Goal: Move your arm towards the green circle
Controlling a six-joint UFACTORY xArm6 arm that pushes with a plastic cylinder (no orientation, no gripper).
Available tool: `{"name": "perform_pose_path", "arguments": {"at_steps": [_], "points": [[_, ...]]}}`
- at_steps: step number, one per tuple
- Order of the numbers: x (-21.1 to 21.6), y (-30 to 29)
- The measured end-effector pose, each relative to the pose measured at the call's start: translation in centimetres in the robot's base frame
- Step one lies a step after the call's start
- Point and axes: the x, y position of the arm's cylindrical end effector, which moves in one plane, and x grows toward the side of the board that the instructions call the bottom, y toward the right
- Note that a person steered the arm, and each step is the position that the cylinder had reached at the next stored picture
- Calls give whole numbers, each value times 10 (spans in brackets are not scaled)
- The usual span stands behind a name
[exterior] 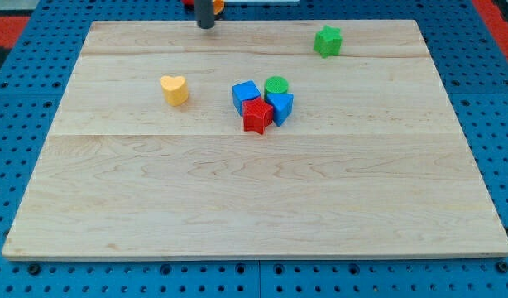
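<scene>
The green circle [276, 84] lies near the middle of the wooden board [254, 190], at the top of a tight cluster. It touches a blue cube [246, 95] on its left and a blue block [280, 107] below it. A red star [256, 116] sits at the cluster's bottom. My tip [205, 26] is at the board's top edge, well up and to the left of the green circle, touching no block.
A yellow heart [174, 89] lies left of the cluster. A green star [327, 40] lies at the top right. A blue pegboard [22, 99] surrounds the board. An orange piece [217, 5] shows beside the rod at the view's top.
</scene>
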Motion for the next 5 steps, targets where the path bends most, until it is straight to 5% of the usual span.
{"name": "perform_pose_path", "arguments": {"at_steps": [1,3,5], "points": [[9,23],[125,86],[4,137]]}}
